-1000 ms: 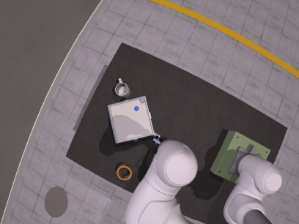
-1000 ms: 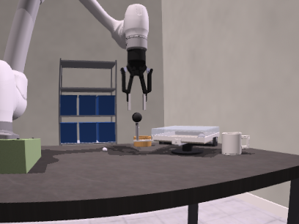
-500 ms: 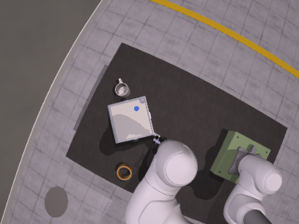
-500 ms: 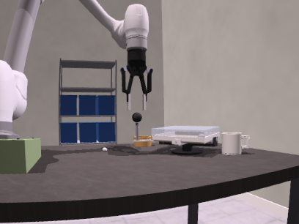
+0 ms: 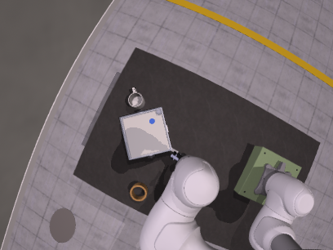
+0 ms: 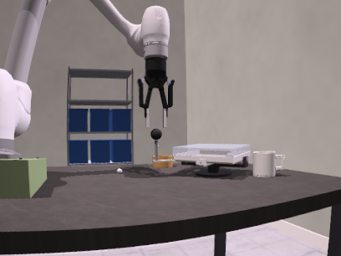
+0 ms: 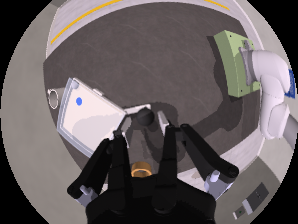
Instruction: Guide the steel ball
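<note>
The square clear-lidded plate (image 5: 145, 134) sits level on its pedestal on the dark table; it also shows in the side view (image 6: 212, 152) and the wrist view (image 7: 89, 119). The blue printed spot (image 5: 152, 121) is near the plate's far corner. The steel ball (image 5: 158, 111) rests in that far corner, apart from the spot. A stick with a black knob (image 6: 156, 134) stands beside the plate's near corner. My gripper (image 6: 155, 121) hangs straight above the knob, its fingers partly closed with a gap between them, holding nothing. The fingertips are just above the knob, not touching it.
A white mug (image 6: 265, 163) (image 5: 136, 100) stands beside the plate's far side. An orange ring (image 5: 139, 192) lies on the table near the stick. A small white ball (image 6: 119, 170) lies on the table. A green block (image 5: 267, 176) holds the arm's base. Shelves with blue bins (image 6: 100, 125) stand behind.
</note>
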`<act>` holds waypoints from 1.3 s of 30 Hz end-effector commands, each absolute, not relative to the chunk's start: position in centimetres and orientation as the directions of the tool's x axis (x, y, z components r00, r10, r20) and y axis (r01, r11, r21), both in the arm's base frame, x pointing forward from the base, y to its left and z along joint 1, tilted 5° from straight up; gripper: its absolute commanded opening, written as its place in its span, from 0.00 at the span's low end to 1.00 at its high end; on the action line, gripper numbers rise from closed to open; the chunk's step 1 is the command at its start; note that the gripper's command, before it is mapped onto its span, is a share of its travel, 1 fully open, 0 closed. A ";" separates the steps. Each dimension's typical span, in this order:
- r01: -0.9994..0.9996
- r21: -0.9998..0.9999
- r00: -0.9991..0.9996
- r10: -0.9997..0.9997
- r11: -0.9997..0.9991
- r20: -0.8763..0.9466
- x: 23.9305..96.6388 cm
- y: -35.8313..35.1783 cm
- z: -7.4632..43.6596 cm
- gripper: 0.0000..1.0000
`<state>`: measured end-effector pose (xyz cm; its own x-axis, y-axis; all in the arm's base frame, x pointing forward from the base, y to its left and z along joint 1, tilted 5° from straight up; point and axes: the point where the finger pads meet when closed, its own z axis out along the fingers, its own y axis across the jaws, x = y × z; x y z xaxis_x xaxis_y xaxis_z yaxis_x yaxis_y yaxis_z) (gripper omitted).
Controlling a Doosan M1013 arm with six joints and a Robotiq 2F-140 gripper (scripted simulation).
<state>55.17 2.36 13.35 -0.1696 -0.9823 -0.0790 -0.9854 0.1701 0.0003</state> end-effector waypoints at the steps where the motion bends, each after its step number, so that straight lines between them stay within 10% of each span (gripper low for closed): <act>1: -0.985 0.000 -0.170 -0.982 0.170 -0.079 55.2 2.4 13.1 0.36; 39: -0.985 0.000 -0.170 -0.982 0.170 -0.079 55.2 2.5 11.2 0.36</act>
